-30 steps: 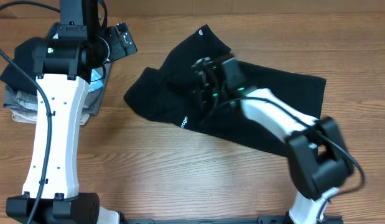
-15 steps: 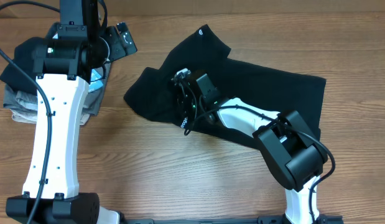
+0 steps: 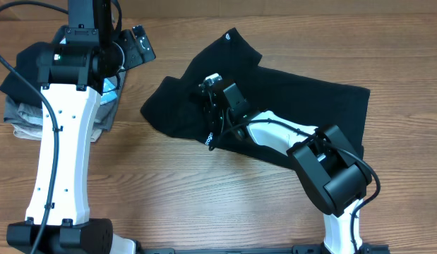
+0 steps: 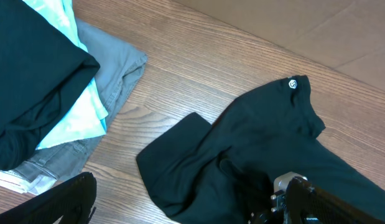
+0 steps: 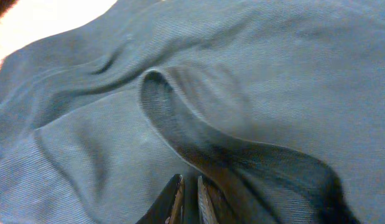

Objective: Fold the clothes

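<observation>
The black T-shirt (image 3: 310, 106) lies crumpled across the middle of the table, with a small white mark at its far corner (image 3: 228, 35). It also shows in the left wrist view (image 4: 254, 143) and fills the right wrist view (image 5: 273, 68). My right gripper (image 3: 212, 106) is down on the shirt's left part. Its fingers (image 5: 190, 202) are pinched together on a raised fold of the black fabric. My left gripper (image 3: 137, 44) hangs above the table's far left, away from the shirt. Its fingers (image 4: 192, 208) are wide apart and empty.
A pile of folded garments (image 3: 20, 120) sits at the far left: grey (image 4: 111, 68), light blue (image 4: 74, 118) and a dark one on top (image 4: 30, 74). The left arm's white link (image 3: 59, 155) runs along the left side. Bare wood (image 3: 204, 204) shows in front.
The right arm swung left across the shirt and lowered its gripper onto the shirt's left part. Over the last half second it has barely shifted. The left arm has not moved.
</observation>
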Robot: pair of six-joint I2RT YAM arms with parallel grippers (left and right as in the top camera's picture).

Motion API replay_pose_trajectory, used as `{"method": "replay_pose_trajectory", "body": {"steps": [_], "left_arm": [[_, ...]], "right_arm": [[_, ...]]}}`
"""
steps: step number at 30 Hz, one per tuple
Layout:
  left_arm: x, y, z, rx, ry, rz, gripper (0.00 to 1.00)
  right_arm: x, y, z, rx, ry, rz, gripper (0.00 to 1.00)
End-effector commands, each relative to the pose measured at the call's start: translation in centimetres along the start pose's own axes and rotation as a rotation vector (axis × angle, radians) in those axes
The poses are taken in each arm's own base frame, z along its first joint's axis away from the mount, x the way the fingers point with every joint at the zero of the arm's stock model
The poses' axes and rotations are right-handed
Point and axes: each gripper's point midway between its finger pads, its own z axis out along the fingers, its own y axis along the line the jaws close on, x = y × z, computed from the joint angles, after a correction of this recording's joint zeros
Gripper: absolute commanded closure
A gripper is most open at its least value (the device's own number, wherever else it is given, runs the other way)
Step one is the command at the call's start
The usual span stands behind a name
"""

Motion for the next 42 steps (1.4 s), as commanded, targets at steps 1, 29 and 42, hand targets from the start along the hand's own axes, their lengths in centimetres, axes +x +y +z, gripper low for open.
{"method": "replay_pose_trajectory", "body": {"steps": [1, 29, 42], "left_arm": [[-0.1, 0.2, 0.2, -0.017, -0.002, 0.002, 0.00], [-0.1, 0.2, 0.2, -0.017, -0.002, 0.002, 0.00], [-0.1, 0.2, 0.2, -0.017, -0.002, 0.002, 0.00]], "right_arm": [[-0.7, -2.2, 0.2, 0.094, -0.027, 0.007, 0.88], [-13.9, -9.7, -9.6, 0.204, -0.351, 0.097, 0.77], [-15.3, -14.2, -14.6, 0.204, -0.179, 0.150, 0.59]]}}
